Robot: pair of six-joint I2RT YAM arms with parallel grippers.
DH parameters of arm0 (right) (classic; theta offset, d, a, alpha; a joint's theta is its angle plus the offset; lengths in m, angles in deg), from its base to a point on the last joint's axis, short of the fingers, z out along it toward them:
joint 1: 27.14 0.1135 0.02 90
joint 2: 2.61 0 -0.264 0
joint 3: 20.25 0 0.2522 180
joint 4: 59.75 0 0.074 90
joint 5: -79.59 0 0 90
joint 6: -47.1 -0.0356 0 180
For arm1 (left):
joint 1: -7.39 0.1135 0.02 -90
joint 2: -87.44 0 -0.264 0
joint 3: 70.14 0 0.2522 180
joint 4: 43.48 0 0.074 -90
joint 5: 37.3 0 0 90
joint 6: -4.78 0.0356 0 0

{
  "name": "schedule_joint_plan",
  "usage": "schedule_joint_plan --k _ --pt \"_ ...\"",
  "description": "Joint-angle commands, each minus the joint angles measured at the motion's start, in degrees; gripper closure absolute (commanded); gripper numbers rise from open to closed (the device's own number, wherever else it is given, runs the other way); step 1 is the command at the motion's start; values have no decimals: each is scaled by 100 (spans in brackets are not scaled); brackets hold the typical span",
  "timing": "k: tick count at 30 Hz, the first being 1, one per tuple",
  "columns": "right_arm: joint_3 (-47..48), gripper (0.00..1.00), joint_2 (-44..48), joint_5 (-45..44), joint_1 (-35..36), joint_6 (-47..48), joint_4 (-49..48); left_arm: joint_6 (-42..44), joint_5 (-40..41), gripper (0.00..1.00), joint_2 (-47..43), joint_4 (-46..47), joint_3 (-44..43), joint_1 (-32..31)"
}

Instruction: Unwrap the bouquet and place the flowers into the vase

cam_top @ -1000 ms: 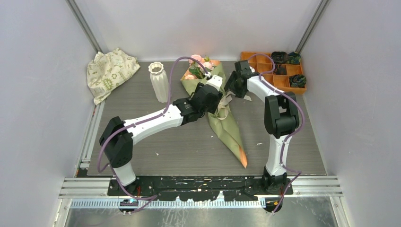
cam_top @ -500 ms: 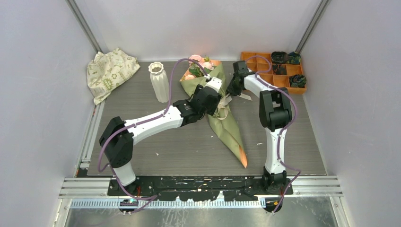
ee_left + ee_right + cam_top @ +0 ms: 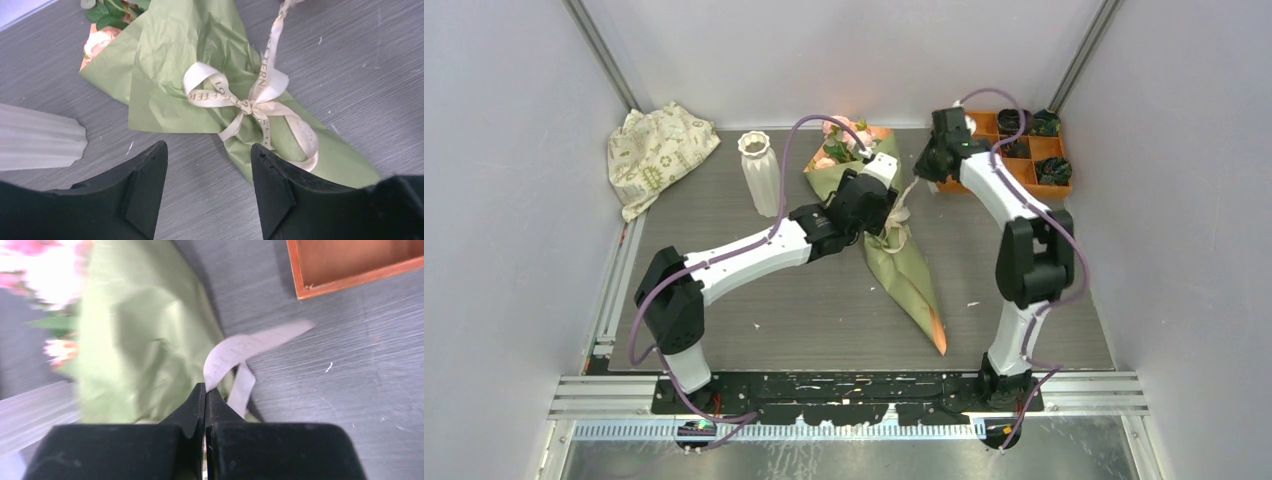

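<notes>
The bouquet (image 3: 894, 245) lies on the table, an olive-green paper cone (image 3: 200, 55) with its orange tip toward the arms. Pink and peach flowers (image 3: 839, 140) show at its far end. A cream ribbon bow (image 3: 245, 105) is tied round the cone's middle. My right gripper (image 3: 205, 387) is shut on one ribbon tail (image 3: 240, 347), to the right of the bouquet and lifted off the table. My left gripper (image 3: 207, 150) hovers open over bare table just left of the bow, holding nothing. The white ribbed vase (image 3: 762, 172) stands upright left of the bouquet.
An orange compartment tray (image 3: 1024, 165) with dark items in some cells sits at the back right, close behind my right gripper (image 3: 923, 174). A cream patterned cloth bag (image 3: 659, 150) lies at the back left. Grey walls close in the table on three sides.
My right gripper has shut on the ribbon tail and drawn back toward the far right, pulling the tail taut. The left arm has barely moved.
</notes>
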Motion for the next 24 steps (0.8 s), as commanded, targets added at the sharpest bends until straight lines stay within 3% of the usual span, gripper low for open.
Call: schedule_joint_plan --k 1,16,24 --pt "-44 99 1474 -234 3 173 -112 18 -41 37 66 322 -422 11" --pt "1 99 2451 363 -2 400 171 -96 -398 36 83 757 -237 6" --pt "328 99 2512 875 266 443 361 -54 -730 31 -712 2297 1249 5"
